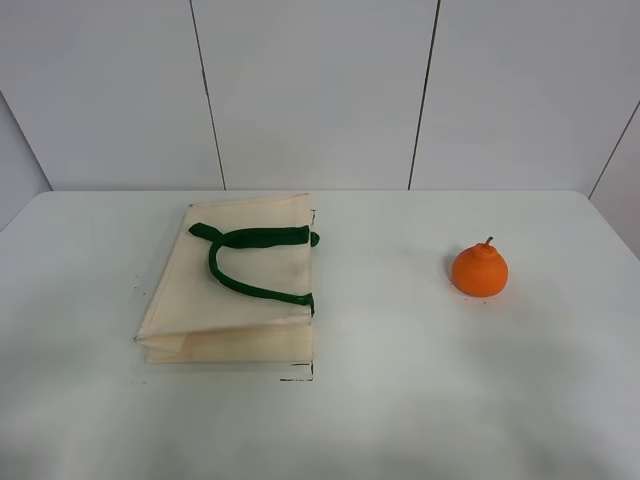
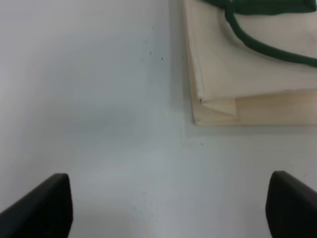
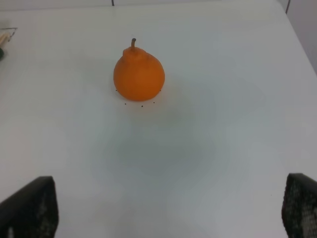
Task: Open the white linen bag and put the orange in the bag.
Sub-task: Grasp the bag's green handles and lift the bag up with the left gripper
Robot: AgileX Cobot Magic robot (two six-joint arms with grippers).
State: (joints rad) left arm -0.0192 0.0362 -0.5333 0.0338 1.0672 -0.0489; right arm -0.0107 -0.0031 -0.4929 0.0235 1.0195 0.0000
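The white linen bag (image 1: 235, 300) lies flat and closed on the left half of the table, its dark green handles (image 1: 250, 260) looped on top. Its near corner shows in the left wrist view (image 2: 237, 74). The orange (image 1: 480, 270) sits upright on the right half, stem up, and also shows in the right wrist view (image 3: 139, 75). Neither arm shows in the exterior view. My left gripper (image 2: 168, 208) is open and empty, well clear of the bag's corner. My right gripper (image 3: 168, 208) is open and empty, well short of the orange.
The white table (image 1: 400, 400) runs to a panelled white wall at the back. Small black marks (image 1: 298, 376) sit on the table by the bag's corner. Small dark specks lie around the orange's base.
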